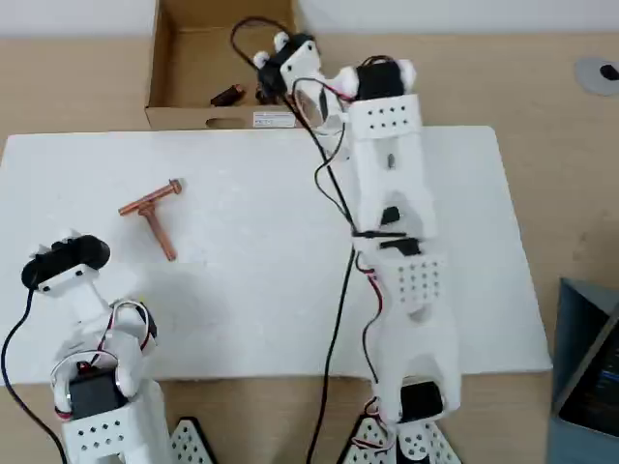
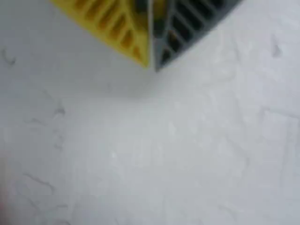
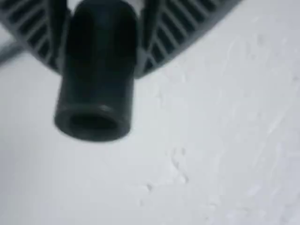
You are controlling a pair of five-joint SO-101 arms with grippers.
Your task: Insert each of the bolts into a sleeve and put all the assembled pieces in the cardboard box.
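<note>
Two copper bolts [image 1: 150,200] [image 1: 160,238] lie touching on the white mat [image 1: 242,290], left of centre. The cardboard box [image 1: 164,68] stands at the back, with a dark and copper piece [image 1: 227,95] inside near its front wall. My right gripper [image 1: 276,72] is stretched out to the box's front right corner. In the right wrist view my right gripper [image 3: 101,47] is shut on a black sleeve [image 3: 96,79], open end down, over a white surface. My left gripper [image 1: 63,256] rests low at the mat's near left; my left gripper [image 2: 151,60] is shut, empty, its yellow and grey fingertips touching.
A black cable [image 1: 334,251] runs along the right arm across the mat. A grey box [image 1: 585,377] sits off the mat at the right edge, and a small round disc [image 1: 600,72] lies at the far right. Bare mat lies between the bolts and the right arm.
</note>
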